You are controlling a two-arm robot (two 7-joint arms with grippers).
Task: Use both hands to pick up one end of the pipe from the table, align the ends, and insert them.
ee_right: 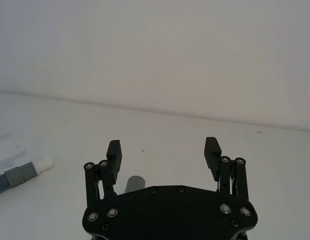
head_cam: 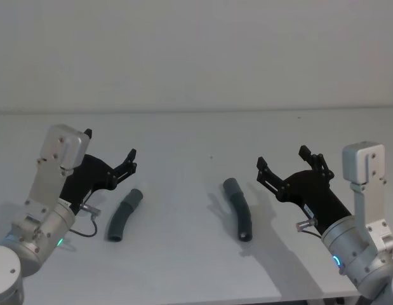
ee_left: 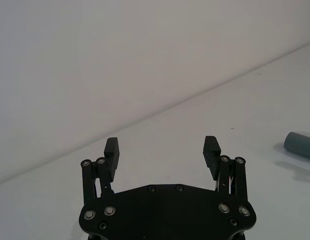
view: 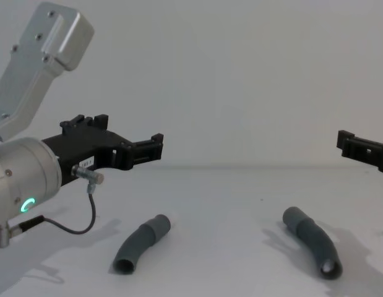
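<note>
holds black plastic left gripper (head_cam: 110, 145) and right gripper (head_cam: 282, 157) over matt white worktop (head_cam: 183, 140), fingers released; below, lying well apart: left dark grey ribbed curved hose piece (head_cam: 123, 216), seemingly white-tipped, and right hose piece (head_cam: 239, 210).

A plain, matt, off-white wall (head_cam: 196, 51) spans the full width of the head view at 12 o'clock, bare and evenly lit, and one small dark speck (head_cam: 211, 156) sits below the wall's lower edge, almost at the view's centre, slightly toward 3 o'clock.
</note>
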